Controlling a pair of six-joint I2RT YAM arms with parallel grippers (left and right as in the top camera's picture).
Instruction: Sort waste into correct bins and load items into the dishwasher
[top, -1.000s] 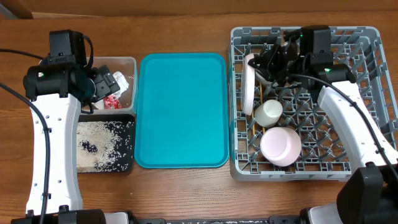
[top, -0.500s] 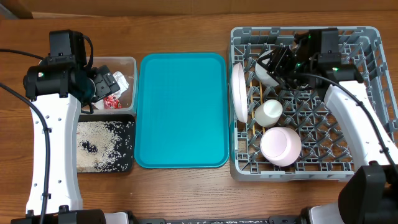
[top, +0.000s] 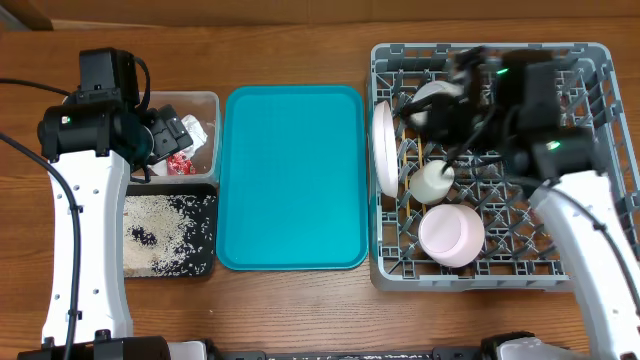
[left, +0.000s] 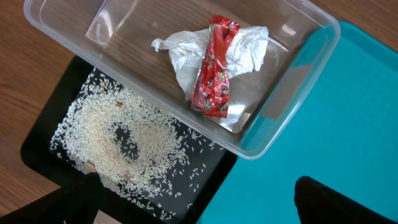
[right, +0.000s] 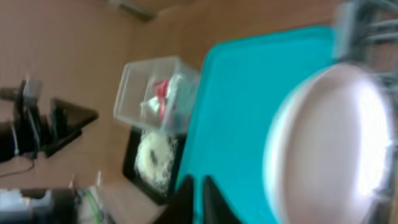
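The white plate (top: 385, 150) (right: 329, 143) stands on edge at the left wall of the grey dishwasher rack (top: 590, 60). A white cup (top: 433, 182) and a pink dish (top: 451, 235) sit in the rack, and a pale bowl (top: 432, 94) shows beside my right gripper (top: 437, 112) (right: 200, 199). That gripper is blurred, shut and empty, just right of the plate. My left gripper (top: 165, 140) (left: 202, 208) hangs wide open above the clear tub (left: 292, 112), which holds the napkin (left: 239, 50) and red wrapper (left: 213, 68). Rice (left: 118, 140) covers the black tray (top: 205, 262).
The teal tray (top: 292, 175) (left: 354, 106) lies bare between the bins and the rack. Upright pegs and lattice fill the rack's right half (top: 560, 150). Wooden tabletop (top: 300, 310) runs along the front.
My right gripper stayed shut, and the plate stands at the rack's left wall; that arm is swinging and blurred. The left arm has not moved.
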